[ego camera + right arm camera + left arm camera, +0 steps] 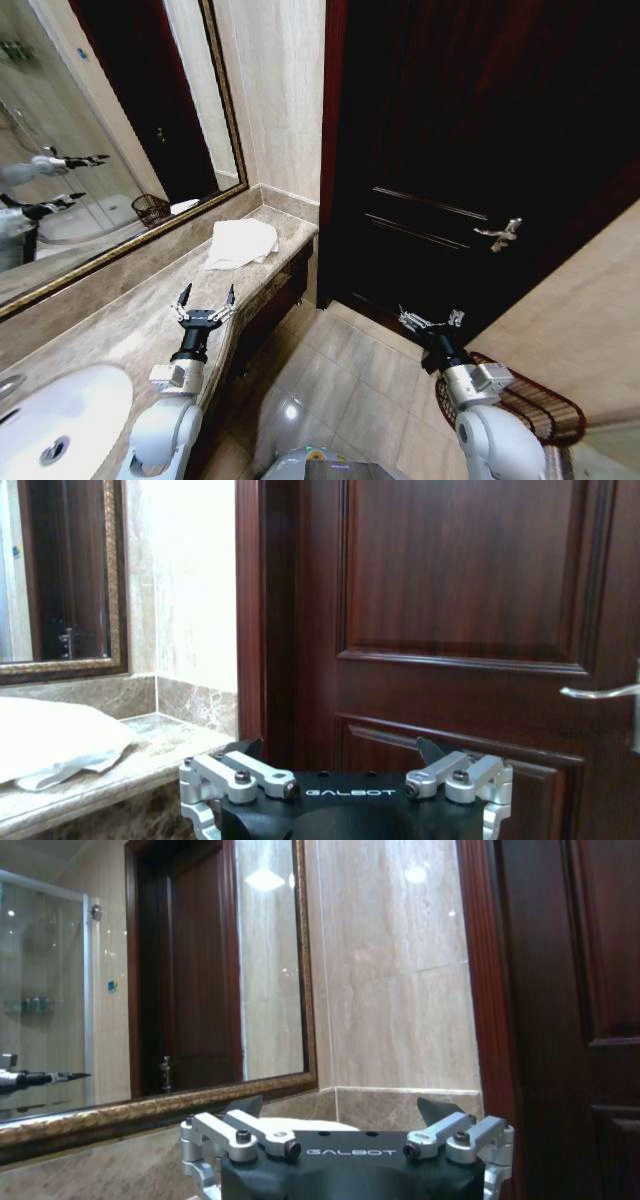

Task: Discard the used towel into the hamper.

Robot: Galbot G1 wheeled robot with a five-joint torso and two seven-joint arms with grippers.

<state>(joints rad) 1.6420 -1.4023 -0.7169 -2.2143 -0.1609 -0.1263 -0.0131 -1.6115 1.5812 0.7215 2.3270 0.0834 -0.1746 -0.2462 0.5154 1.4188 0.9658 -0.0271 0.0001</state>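
My left gripper (pixel 206 297) hovers open above the bench (pixel 120 320), short of the white towel (pixel 240 242) lying near the bench's far end. My right gripper (pixel 430 320) hangs open over the floor, with the hamper (pixel 530 405) just beside that arm.

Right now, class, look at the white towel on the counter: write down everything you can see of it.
The towel is white, soft-looking cloth, loosely folded into a rumpled, puffy heap with one flap hanging out at its near edge. It lies flat on the beige marble counter, near the far end by the wall and close to the dark wooden door. Only the counter touches it. The left gripper, jaws open, hovers short of it over the counter.
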